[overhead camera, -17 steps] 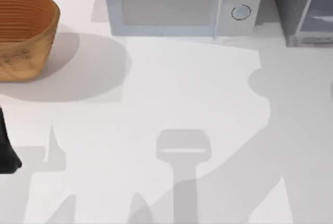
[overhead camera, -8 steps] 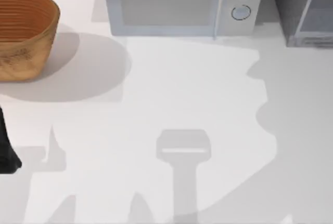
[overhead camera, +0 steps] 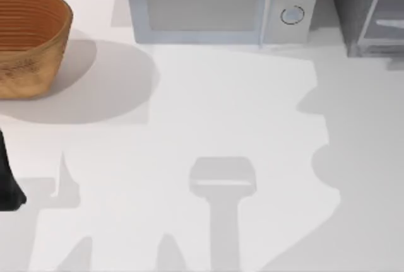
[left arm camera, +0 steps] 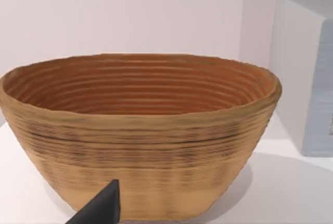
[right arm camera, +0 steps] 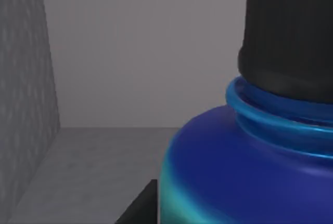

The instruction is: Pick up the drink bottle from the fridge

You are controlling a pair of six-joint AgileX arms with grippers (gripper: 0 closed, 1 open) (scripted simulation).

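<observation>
The drink bottle (right arm camera: 250, 146) stands upright inside the fridge (overhead camera: 372, 13), its long axis vertical and its black cap (right arm camera: 289, 31) pointing up. In the right wrist view it sits very close to the camera, a blue shoulder with a cyan tint low on the body and a ringed blue neck under the cap. No label or writing can be read on it. Around it are the fridge's grey speckled side wall, a plain grey back wall and a grey floor, with open room beside the bottle toward that side wall. A dark edge of the right gripper's finger (right arm camera: 140, 208) shows at the foot of the bottle, just beside it; whether the jaws are wide, narrow or closed on the bottle I cannot tell.

In the top view the fridge stands at about 1 o'clock on the table (overhead camera: 208, 114), at the far right corner, its pale frame and glass panel cut by the picture's edge. The light grey microwave (overhead camera: 221, 7) with two round knobs is at 12 o'clock, just beside the fridge. A woven brown basket (overhead camera: 28, 41) sits at 10 o'clock, well apart from the microwave. The middle and near part of the white table carries only shadows.

The left arm is parked at 9 o'clock by the left edge (overhead camera: 9, 180). In the left wrist view one dark fingertip (left arm camera: 101, 206) shows in front of the basket; its jaw state cannot be told either.
</observation>
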